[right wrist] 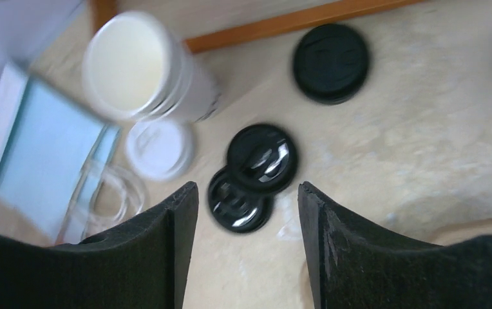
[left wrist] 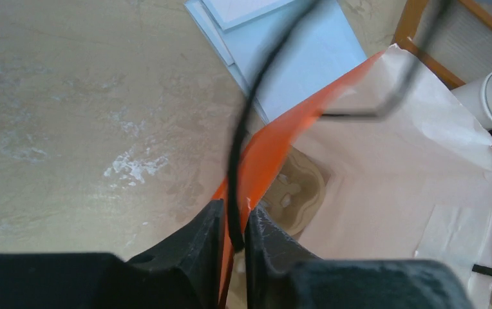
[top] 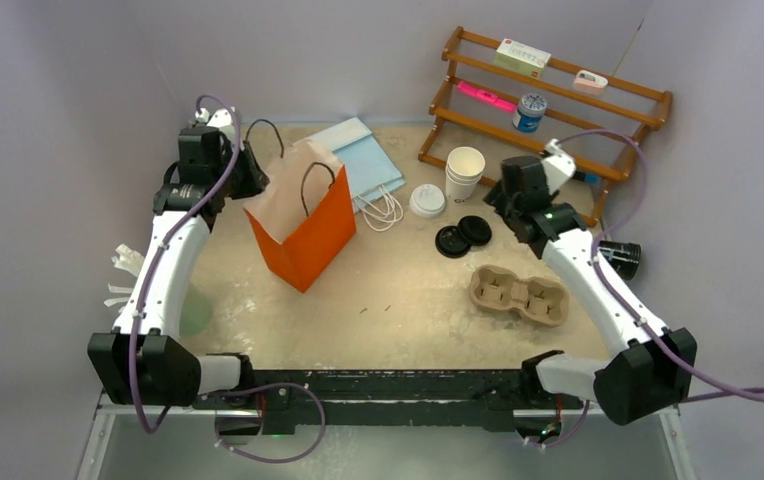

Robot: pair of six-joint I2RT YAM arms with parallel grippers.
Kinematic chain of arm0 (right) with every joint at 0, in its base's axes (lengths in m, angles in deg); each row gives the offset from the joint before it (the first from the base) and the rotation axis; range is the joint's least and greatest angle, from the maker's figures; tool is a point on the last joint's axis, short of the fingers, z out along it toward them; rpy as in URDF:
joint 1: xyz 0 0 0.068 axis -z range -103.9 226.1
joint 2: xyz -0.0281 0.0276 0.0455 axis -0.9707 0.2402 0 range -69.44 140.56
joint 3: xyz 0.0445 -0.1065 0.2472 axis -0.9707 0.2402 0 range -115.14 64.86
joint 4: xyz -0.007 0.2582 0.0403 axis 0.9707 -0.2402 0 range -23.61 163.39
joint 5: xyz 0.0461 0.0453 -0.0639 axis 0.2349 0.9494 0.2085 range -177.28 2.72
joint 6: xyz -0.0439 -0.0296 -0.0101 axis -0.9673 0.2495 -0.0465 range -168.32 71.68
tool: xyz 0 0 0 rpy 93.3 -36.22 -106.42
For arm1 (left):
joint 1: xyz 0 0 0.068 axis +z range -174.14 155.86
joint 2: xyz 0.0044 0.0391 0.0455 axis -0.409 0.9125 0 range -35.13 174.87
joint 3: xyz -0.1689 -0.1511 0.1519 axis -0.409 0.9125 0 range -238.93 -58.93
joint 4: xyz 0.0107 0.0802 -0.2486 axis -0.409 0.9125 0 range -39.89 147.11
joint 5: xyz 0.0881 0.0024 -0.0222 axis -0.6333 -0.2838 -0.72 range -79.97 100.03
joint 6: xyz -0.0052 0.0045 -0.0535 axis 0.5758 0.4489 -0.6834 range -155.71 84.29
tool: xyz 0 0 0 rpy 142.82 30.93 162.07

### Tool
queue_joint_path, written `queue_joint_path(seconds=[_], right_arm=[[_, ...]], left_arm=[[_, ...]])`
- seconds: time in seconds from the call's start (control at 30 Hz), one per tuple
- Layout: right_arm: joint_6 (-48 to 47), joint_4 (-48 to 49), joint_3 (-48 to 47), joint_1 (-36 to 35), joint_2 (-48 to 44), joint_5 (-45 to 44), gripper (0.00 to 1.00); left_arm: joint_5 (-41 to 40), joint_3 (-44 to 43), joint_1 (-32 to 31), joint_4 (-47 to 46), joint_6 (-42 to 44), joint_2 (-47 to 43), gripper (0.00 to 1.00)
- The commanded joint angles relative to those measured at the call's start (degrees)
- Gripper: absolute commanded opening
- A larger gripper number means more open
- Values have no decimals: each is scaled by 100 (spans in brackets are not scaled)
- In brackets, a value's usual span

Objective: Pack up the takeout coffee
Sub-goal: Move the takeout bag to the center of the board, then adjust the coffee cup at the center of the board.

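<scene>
Grey-walled cell, worn beige table (top: 398, 330). Clock bearings are from table centre in the top view.

- 10 o'clock: the left gripper (left wrist: 234, 222) has its fingers almost together, pinching the rim of the orange bag (top: 303, 235). The black handle (left wrist: 240, 129) runs through the gap. Judgement: the pinch keeps the mouth open and the bag upright for loading. A tan moulded shape lies at the bag's bottom; I cannot tell what it is.
- 12 o'clock: blue bags (top: 363, 160) lie flat behind the orange one, out of the way.
- 1 o'clock: a white lid (top: 426, 200) sits beside stacked white cups (top: 464, 172).
- Just in front of these: two black lids (top: 463, 236) overlap on the table.
- The right gripper (right wrist: 246, 187) moves over them, fingers roughly halfway apart and holding nothing. The lids sit between the fingertips in the wrist view. Judgement: it is sweeping past, not lined up to take one.
- A third black lid (right wrist: 331, 62) lies apart, toward the rack (top: 548, 100).
- 4 o'clock: the pulp carrier (top: 518, 295) has empty wells.
- 3 o'clock, at the table edge: a black cup (top: 620, 257) lies on its side beside the right forearm, not yet packed.
</scene>
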Motion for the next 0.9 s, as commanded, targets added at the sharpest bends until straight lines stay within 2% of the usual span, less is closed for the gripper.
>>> queue_joint_path(seconds=[0.0, 0.1, 0.17, 0.43, 0.5, 0.57, 0.63, 0.7, 0.77, 0.87], right_arm=[[458, 259, 547, 1198, -221, 228, 62], [748, 228, 832, 1662, -364, 211, 63], [971, 77, 953, 1929, -497, 77, 64], [1483, -223, 1471, 2749, -1037, -319, 62], [2041, -567, 1607, 2826, -1187, -748, 68], [2198, -624, 1750, 2985, -1354, -1163, 73], [1907, -340, 1860, 3299, -1458, -1227, 75], [1677, -96, 1844, 3686, -1353, -1086, 77], [1359, -66, 1646, 4045, -1027, -886, 80], [936, -190, 1184, 4421, -304, -910, 81]], left_arm=[[240, -227, 26, -168, 128, 24, 30], [131, -363, 28, -95, 143, -120, 49], [119, -450, 25, -114, 127, -268, 55], [-382, -1415, 22, 90, 179, -727, 57], [-157, -1508, 2, -62, 67, -857, 58], [428, -1397, -159, -486, -138, -979, 65], [637, -1307, -765, -934, -320, -963, 69], [252, -1347, -1805, -1144, -257, -755, 70], [-231, -1470, -2779, -1226, -67, -349, 70], [-433, -1723, -3676, -1322, 19, 287, 70]])
